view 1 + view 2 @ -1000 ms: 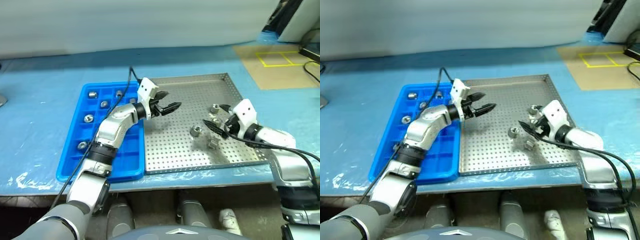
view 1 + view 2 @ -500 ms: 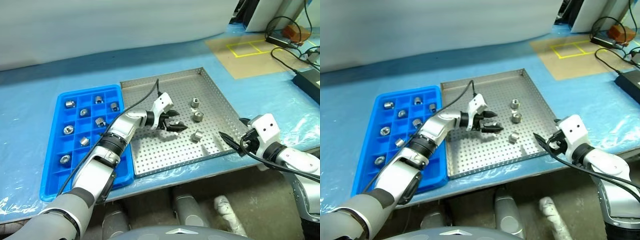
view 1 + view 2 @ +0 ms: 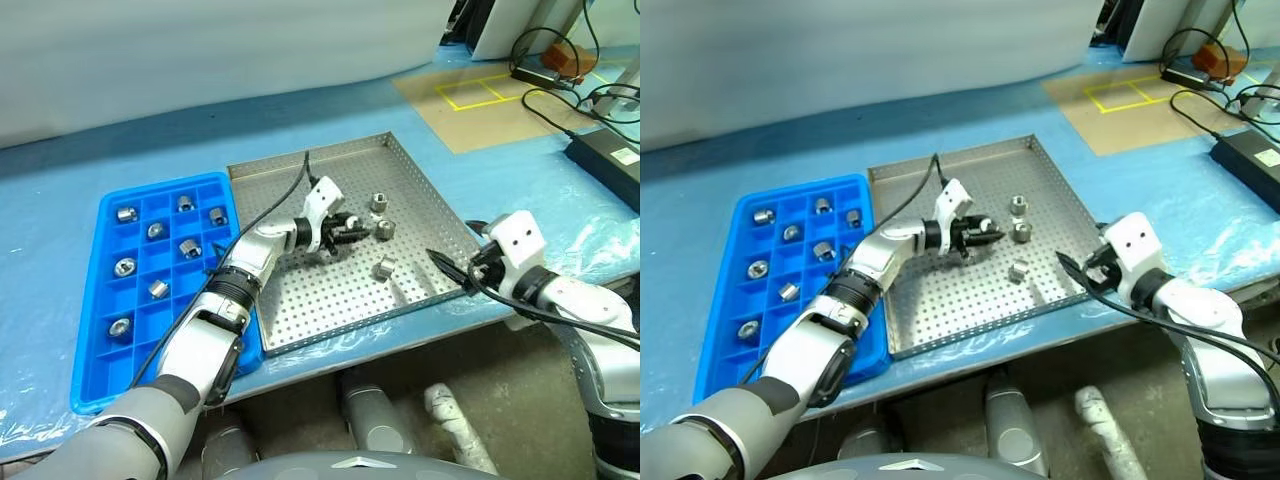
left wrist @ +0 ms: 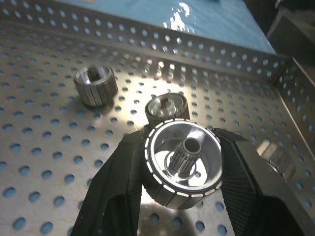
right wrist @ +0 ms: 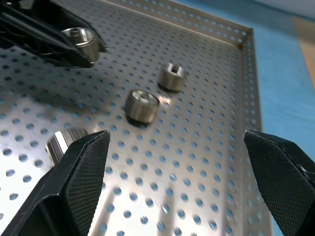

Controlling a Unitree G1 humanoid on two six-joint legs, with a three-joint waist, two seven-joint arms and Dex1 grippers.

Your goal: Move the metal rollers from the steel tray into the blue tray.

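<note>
The steel tray (image 3: 300, 155) lies in the middle of the table. My left gripper (image 3: 351, 228) reaches over its perforated floor and is shut on one metal roller (image 4: 183, 164), which sits end-on between the two black fingers (image 4: 118, 187). Three loose metal rollers rest near it on the tray floor (image 3: 379, 202) (image 3: 384, 229) (image 3: 385, 267). My right gripper (image 3: 452, 270) hangs open and empty at the tray's right front rim. To the left, the blue tray (image 3: 150, 350) holds several rollers (image 3: 125, 266) in separate compartments.
A black power adapter (image 3: 608, 155) with cables lies on the table at the far right. A tan board with yellow tape (image 3: 480, 92) sits behind the steel tray. The table is covered in blue plastic sheeting (image 3: 60, 160).
My left gripper has closed on a roller in the steel tray. The whole view has shifted as the camera turned. My right gripper stays open.
</note>
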